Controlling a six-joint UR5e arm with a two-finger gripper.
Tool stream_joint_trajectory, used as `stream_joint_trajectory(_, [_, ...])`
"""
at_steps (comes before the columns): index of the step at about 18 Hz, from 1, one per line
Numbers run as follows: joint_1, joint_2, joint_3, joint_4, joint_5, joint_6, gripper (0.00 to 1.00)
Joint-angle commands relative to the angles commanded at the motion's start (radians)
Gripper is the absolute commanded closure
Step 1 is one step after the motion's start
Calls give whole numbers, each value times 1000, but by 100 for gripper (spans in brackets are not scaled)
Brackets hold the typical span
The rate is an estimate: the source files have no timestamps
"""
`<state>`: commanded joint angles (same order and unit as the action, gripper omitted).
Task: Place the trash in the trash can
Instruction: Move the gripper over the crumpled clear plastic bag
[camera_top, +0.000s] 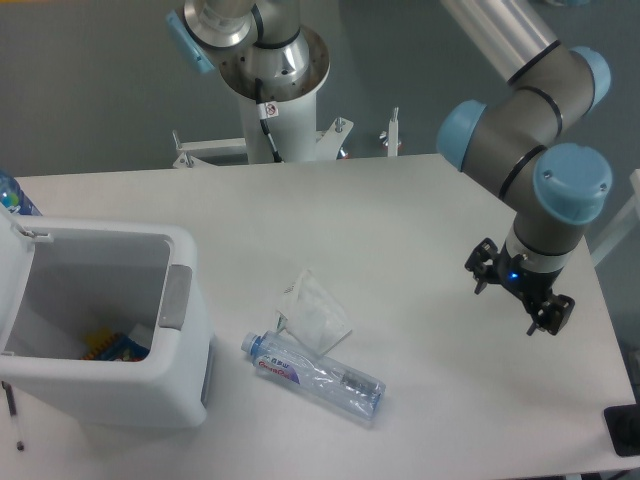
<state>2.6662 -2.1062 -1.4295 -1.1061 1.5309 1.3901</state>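
Note:
A crumpled white translucent wrapper (314, 311) lies near the middle of the table. Just below it, touching it, a crushed clear bottle (312, 372) with a red-blue label lies on its side. The white boxy trash can (105, 385) stands at the left with its lid swung open and a grey latch tab (175, 297) on its rim. My gripper (511, 299) hangs over the table's right side, far right of the trash, fingers spread apart and empty.
A blue bottle top (14, 194) shows at the far left edge behind the can's lid. Colourful items (116, 347) lie inside the can. A dark object (623, 430) sits at the table's lower right corner. The arm's base column (273, 96) stands behind the table.

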Motion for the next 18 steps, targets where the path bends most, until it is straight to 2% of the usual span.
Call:
stream_joint_trajectory(3, [-25, 3, -15, 8, 3, -32, 0])
stream_joint_trajectory(8, [-77, 60, -135, 12, -5, -163, 0])
stream_joint_trajectory(13, [-135, 84, -181, 23, -5, -257, 0])
stream_joint_trajectory(16, [-167, 129, -270, 25, -18, -264, 0])
stream_joint_trajectory(18, [-196, 135, -314, 38, -18, -287, 0])
